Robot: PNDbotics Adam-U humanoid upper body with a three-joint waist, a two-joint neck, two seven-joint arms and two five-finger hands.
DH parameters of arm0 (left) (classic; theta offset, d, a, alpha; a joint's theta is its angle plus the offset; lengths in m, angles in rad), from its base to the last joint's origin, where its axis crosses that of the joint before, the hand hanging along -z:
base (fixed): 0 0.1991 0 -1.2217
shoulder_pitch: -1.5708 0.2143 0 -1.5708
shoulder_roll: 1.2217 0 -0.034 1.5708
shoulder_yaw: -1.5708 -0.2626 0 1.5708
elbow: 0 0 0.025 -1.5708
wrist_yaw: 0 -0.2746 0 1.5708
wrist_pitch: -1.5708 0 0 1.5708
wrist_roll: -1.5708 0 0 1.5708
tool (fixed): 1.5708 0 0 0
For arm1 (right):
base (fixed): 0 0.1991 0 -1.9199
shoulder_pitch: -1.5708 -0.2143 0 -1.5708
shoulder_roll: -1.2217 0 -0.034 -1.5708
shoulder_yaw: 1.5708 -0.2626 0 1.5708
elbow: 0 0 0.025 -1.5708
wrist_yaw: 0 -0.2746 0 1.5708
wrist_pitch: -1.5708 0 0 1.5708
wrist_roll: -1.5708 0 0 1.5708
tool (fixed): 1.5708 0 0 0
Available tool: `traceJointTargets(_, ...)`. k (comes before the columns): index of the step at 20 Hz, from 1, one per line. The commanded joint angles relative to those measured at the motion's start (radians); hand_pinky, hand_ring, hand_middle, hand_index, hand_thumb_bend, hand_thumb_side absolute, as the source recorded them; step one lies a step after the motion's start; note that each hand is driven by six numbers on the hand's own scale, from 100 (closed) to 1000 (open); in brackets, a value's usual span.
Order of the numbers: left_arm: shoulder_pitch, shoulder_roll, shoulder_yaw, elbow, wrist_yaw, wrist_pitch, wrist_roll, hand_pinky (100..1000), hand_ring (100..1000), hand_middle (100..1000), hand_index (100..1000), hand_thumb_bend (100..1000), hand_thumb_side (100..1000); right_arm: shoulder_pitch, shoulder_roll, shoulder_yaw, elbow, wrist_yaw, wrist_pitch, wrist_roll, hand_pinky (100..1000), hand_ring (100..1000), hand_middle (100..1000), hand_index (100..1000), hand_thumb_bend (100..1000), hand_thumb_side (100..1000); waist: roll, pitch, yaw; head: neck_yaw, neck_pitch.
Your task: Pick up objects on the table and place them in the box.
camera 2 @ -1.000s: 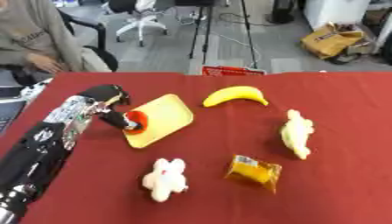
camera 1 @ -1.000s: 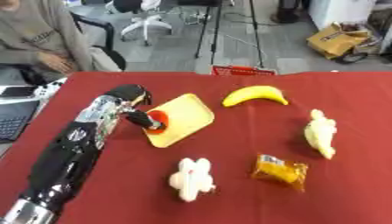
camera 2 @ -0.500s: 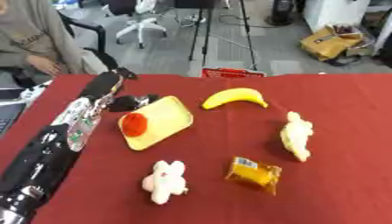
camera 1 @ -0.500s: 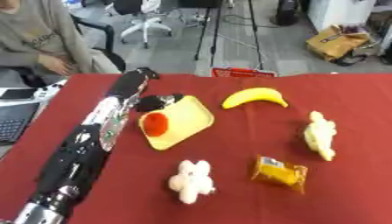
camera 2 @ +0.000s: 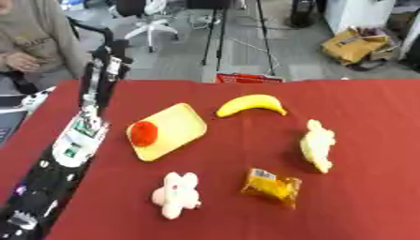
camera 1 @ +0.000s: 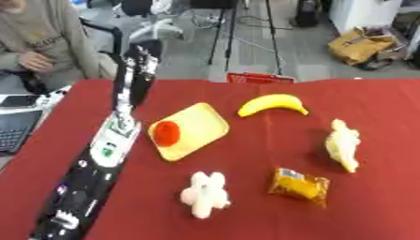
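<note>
My left arm runs up the left side of the red table (camera 1: 246, 220). Its left hand (camera 1: 142, 61) hangs high over the far left edge, fingers stretched out and holding nothing. To its right a small red object (camera 1: 167, 132) lies on a flat yellow tray (camera 1: 201, 125), apart from the hand. Also on the cloth are a banana (camera 1: 272, 104), a pale yellow plush toy (camera 1: 343, 144), an orange snack packet (camera 1: 300, 186) and a white plush toy (camera 1: 205, 194). A red basket (camera 1: 259, 78) sits just beyond the far edge. My right hand shows in neither view.
A person (camera 1: 41, 42) sits at the far left, beside a laptop (camera 1: 15, 131) and a phone (camera 1: 16, 101) off the table's left edge. Chairs, a tripod and cardboard boxes stand on the floor behind.
My left hand has let go of the red object on the yellow tray and risen away toward the far left edge. The red object stays on the tray.
</note>
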State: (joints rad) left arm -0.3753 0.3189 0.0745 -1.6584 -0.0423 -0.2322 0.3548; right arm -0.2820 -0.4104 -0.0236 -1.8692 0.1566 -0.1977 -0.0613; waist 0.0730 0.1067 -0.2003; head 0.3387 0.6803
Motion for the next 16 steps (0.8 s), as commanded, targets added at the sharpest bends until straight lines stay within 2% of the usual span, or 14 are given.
traceJointTargets(1,0.005,0.002,0.015,-0.112,0.066,-0.027,-0.003,637,652,755,802,618,1000,-0.017,-0.012,-0.001,-0.011,-0.003,-0.002,0.003,749,677,848,945,398,830,-0.012,-0.007,0.001,-0.010,-0.006)
traceJointTargets(6,0.026,-0.018,0.004,-0.183,0.101,-0.020,-0.026,640,657,755,803,617,1000,-0.020,-0.009,0.000,-0.011,-0.003,-0.002,0.004,749,677,848,946,398,830,-0.015,-0.004,0.002,-0.047,-0.001)
traceJointTargets(7,0.027,-0.019,0.002,-0.190,0.104,-0.019,-0.030,636,645,750,801,613,1000,-0.021,-0.009,0.000,-0.011,-0.003,-0.002,0.004,749,677,848,946,397,829,-0.016,-0.003,0.002,-0.064,0.002)
traceJointTargets(9,0.028,-0.024,-0.004,-0.192,0.103,-0.011,-0.038,632,639,747,800,608,1000,-0.022,-0.009,-0.001,-0.013,-0.003,-0.001,0.002,749,677,848,946,397,829,-0.018,-0.001,0.000,-0.125,0.014)
traceJointTargets(12,0.029,-0.024,-0.009,-0.190,0.099,-0.004,-0.043,631,638,747,800,610,1000,-0.022,-0.008,-0.002,-0.012,-0.003,0.000,0.001,749,676,849,947,398,828,-0.019,0.001,-0.001,-0.170,0.011)
traceJointTargets(16,0.033,-0.027,-0.011,-0.191,0.086,-0.004,-0.046,633,639,746,800,607,1000,-0.021,-0.007,-0.002,-0.012,-0.002,0.001,-0.001,749,676,848,948,397,826,-0.020,0.000,-0.003,-0.187,0.015)
